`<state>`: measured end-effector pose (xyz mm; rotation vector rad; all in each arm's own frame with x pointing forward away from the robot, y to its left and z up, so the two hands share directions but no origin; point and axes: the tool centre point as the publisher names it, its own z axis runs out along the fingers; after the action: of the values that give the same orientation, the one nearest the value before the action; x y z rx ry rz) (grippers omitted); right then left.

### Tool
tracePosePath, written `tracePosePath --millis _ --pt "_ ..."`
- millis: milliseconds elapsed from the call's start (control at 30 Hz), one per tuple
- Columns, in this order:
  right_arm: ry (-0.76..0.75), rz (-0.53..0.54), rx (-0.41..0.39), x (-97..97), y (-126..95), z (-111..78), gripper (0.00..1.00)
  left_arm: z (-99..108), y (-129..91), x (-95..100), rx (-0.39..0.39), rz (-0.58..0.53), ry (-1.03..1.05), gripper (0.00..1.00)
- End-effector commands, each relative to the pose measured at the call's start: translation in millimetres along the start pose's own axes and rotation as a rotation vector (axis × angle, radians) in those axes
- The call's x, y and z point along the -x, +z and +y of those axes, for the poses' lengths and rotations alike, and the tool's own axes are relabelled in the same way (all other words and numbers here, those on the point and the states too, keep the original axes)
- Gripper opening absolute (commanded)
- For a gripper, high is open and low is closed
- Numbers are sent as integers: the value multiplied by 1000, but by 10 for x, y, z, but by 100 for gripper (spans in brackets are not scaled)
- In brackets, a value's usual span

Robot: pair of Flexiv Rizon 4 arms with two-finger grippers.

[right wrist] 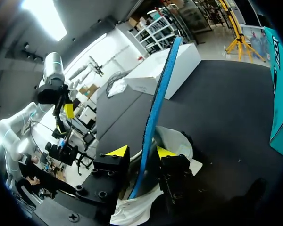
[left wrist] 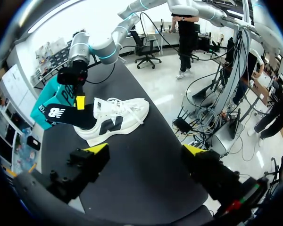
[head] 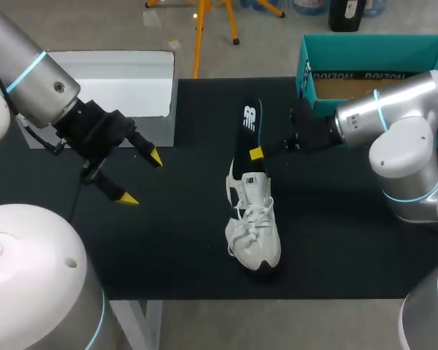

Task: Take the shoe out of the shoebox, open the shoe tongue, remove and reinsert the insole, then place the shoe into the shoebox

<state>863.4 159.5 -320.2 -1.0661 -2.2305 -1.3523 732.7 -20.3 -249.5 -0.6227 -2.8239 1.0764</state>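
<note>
The white shoe [head: 255, 222] lies on the black table mat, its heel end toward the far side. A black insole [head: 248, 127] with a blue edge sticks out of its opening, pointing away from the shoe. My right gripper [head: 256, 153] comes in from the right and is shut on the insole just beyond the heel. In the right wrist view the insole [right wrist: 160, 89] rises edge-on between the yellow tips of the gripper [right wrist: 141, 151], above the shoe [right wrist: 172, 141]. My left gripper [head: 141, 177] hangs open and empty left of the shoe [left wrist: 118, 117].
The teal shoebox [head: 306, 73] stands open at the back right, behind my right arm. A white box [head: 109, 80] sits at the back left, behind my left arm. Bare black mat lies between the left gripper and the shoe.
</note>
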Motion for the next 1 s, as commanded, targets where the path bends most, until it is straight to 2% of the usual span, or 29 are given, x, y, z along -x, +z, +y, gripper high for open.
tracePosePath --millis 33,200,600,700,733,767,800,900,1000 --pt "4 -5 2 -12 7 -9 0 -3 -1 7 5 3 -1 100" --pt "11 -4 -6 -1 27 -78 0 -3 -1 7 5 3 -1 100" --pt "72 14 -50 -55 158 -467 0 -3 -1 7 5 3 -1 100" --pt "84 12 -48 -42 160 -495 0 -3 -1 7 5 3 -1 100" --pt "85 10 -47 -46 153 -482 9 -3 -1 7 5 3 -1 100" --pt "80 5 -45 -45 141 -455 35 -3 -1 7 5 3 -1 100" --pt "74 5 -45 -44 134 -430 40 -3 -1 7 5 3 -1 100" --pt "61 0 -36 -38 105 -348 49 -3 -1 7 5 3 -1 100" --pt "48 -8 -28 -19 83 -279 49 -3 -1 7 5 3 -1 100"
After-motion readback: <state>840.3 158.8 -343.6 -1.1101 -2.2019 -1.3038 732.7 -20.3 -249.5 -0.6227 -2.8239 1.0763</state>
